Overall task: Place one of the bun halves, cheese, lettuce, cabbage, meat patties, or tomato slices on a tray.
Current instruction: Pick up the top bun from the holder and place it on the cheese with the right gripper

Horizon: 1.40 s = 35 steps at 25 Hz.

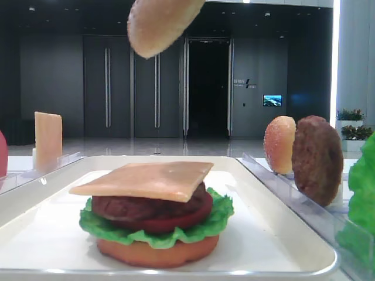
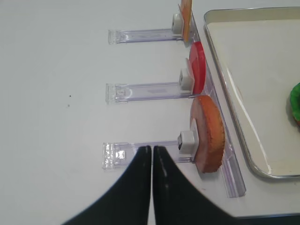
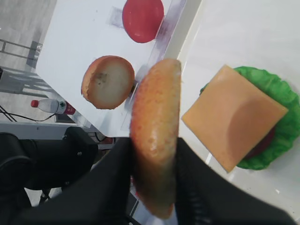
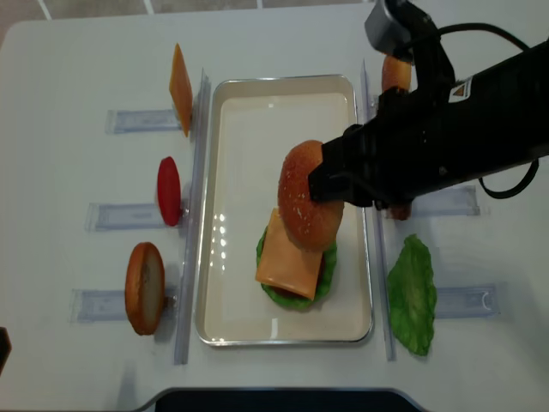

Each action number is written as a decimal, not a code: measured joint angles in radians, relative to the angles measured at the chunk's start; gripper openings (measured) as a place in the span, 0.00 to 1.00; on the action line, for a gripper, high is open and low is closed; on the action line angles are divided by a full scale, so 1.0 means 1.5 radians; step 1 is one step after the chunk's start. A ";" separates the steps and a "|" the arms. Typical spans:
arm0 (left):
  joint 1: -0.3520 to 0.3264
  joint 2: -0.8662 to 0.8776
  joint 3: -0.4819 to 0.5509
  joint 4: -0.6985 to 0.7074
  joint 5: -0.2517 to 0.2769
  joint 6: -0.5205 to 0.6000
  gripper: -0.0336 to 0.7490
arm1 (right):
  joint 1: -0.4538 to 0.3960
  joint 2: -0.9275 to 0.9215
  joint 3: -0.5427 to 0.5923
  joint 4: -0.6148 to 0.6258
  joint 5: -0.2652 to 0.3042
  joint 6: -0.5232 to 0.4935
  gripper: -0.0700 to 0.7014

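Note:
My right gripper (image 3: pixel 153 164) is shut on a sesame bun top (image 3: pixel 157 136), which it holds on edge between the black fingers. From above, the bun top (image 4: pixel 309 206) hangs over the white tray (image 4: pixel 214 215), just above the stack. The stack is topped by a cheese slice (image 4: pixel 287 262) over a patty (image 1: pixel 146 208), a tomato slice (image 1: pixel 176 224), lettuce (image 1: pixel 152 233) and a bun bottom (image 1: pixel 158 250). In the low view the held bun top (image 1: pixel 161 23) is high above the cheese (image 1: pixel 146 178). My left gripper (image 2: pixel 152 149) is shut and empty over the table, left of the racks.
Clear racks left of the tray hold a cheese slice (image 4: pixel 180 86), a tomato slice (image 4: pixel 169 190) and a bun half (image 4: pixel 144 287). Right of the tray are a lettuce leaf (image 4: pixel 412 296), a bun (image 1: pixel 280 144) and a patty (image 1: pixel 317 159). The right arm (image 4: pixel 463 129) crosses above them.

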 joint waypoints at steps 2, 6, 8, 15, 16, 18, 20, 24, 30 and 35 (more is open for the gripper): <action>0.000 0.000 0.000 0.000 0.000 0.000 0.04 | 0.007 0.018 0.001 0.022 -0.005 -0.027 0.37; 0.000 0.000 0.000 0.000 0.000 0.000 0.04 | 0.008 0.063 0.001 0.086 -0.009 -0.096 0.37; 0.000 0.000 0.000 0.000 0.000 0.000 0.04 | 0.008 0.085 0.001 0.108 -0.007 -0.125 0.37; 0.000 0.000 0.000 -0.001 0.000 0.000 0.04 | 0.008 0.158 0.001 0.137 0.004 -0.179 0.37; 0.000 0.000 0.000 -0.001 0.000 0.000 0.04 | 0.008 0.166 0.001 0.139 0.004 -0.185 0.37; 0.000 0.000 0.000 -0.001 0.000 0.000 0.04 | 0.007 0.180 0.001 0.152 0.004 -0.200 0.37; 0.000 0.000 0.000 -0.002 0.000 0.000 0.04 | 0.002 0.191 0.001 0.169 0.004 -0.217 0.37; 0.000 0.000 0.000 -0.002 0.000 0.000 0.04 | -0.014 0.210 0.001 0.193 0.005 -0.238 0.37; 0.000 0.000 0.000 -0.004 0.000 0.000 0.04 | -0.024 0.223 0.001 0.203 0.004 -0.252 0.37; 0.000 0.000 0.000 -0.004 0.000 0.000 0.04 | -0.027 0.224 0.001 0.203 0.003 -0.252 0.37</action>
